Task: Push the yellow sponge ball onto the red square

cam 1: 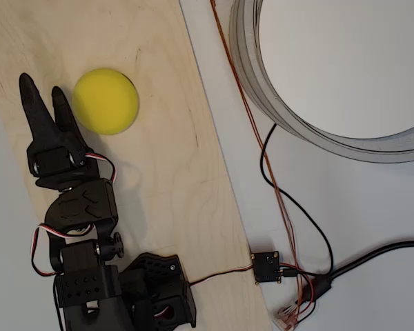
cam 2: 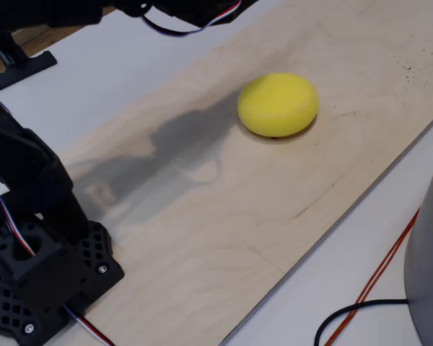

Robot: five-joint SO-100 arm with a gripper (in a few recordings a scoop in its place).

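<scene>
While the gripper flanks the yellow sponge ball — orange wire lies well apart.

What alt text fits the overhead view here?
A black robot arm's open gripper lies beside the left of a yellow sponge ball on a pale wooden board. Cables and a round grey rim lie to the right.

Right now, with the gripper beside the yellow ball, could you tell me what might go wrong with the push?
The gripper sits left of the yellow sponge ball in the overhead view, its fingers raised clear of it; a round ball struck off-centre may roll sideways. The wooden board has an edge just right of the ball, so a hard push could send it off. I see no red square, so the push has no visible target.
</scene>
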